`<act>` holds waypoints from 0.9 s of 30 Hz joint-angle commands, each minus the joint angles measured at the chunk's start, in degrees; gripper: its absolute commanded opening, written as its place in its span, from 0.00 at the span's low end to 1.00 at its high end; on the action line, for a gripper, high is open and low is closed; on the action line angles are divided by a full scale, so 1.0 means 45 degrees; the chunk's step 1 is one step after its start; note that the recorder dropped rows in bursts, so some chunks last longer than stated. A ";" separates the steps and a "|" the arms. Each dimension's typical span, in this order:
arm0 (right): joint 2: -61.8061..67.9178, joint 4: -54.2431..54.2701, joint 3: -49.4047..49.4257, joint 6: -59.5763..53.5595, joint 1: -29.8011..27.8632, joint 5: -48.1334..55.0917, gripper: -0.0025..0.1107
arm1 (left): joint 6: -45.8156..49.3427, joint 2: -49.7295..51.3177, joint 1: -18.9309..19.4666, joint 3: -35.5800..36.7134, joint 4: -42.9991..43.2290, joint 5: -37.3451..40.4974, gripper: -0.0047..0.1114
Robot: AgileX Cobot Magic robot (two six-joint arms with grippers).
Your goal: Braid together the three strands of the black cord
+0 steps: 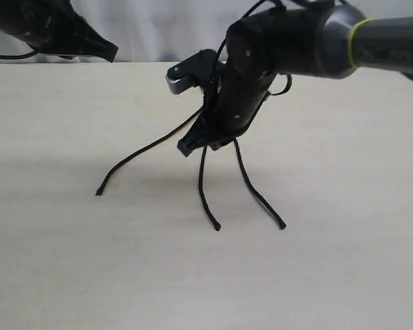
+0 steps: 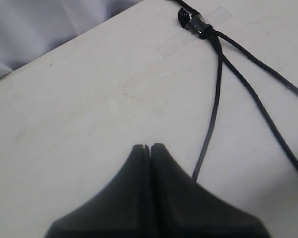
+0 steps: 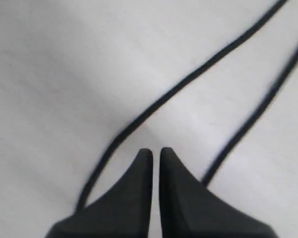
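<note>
Exterior view: seeing the three strands (image 1: 201, 184) of the black cord (image 2: 198, 26) fanned out flat on the pale table (image 1: 344, 275), one out to the left, two nearer the middle, tips well apart. Can't see the bound head from there, hidden behind the right arm (image 1: 310, 41). Putting the right gripper (image 1: 187, 146) nose-down, low over the table, between the left strand and the middle one, near where the fan starts. Can't tell whether touching the table. Right wrist view: reading those jaws as clenched, with only a hairline slit between the fingertips (image 3: 174, 173) and nothing pinched in it; seeing one strand just ahead of the tips and another off to one side, both blurred. Left wrist view: finding the left gripper (image 2: 149, 146) clamped tight as well, empty, hovering over bare table. Also getting the knotted head there, near a table edge, under what looks like a clear tape patch (image 2: 171, 44), with all three strands splitting from it and one of them running to the right finger and vanishing behind it. Back in the exterior view, placing the left gripper up in the top-left corner, well apart from the cord. Reading the strands as unbraided.
</note>
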 commanded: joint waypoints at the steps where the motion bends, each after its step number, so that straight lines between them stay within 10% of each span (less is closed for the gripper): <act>1: -0.0435 -0.0858 -0.0051 0.0670 -0.0887 0.0516 0.06 | 0.0001 -0.0041 -0.0050 0.0032 -0.0104 -0.0029 0.04; 7: 0.0187 0.0965 0.0273 0.0917 -0.0870 0.0458 0.08 | 0.0001 -0.0041 -0.0050 0.0032 -0.0188 -0.0029 0.04; 16: 0.1531 0.0683 0.0247 0.0960 0.0890 -0.0472 0.46 | 0.0001 -0.0041 -0.0050 0.0032 -0.0399 -0.0029 0.04; 27: 0.2438 0.0714 0.0247 0.0929 0.1019 -0.0348 0.29 | 0.0001 -0.0041 -0.0050 0.0032 -0.0399 -0.0029 0.04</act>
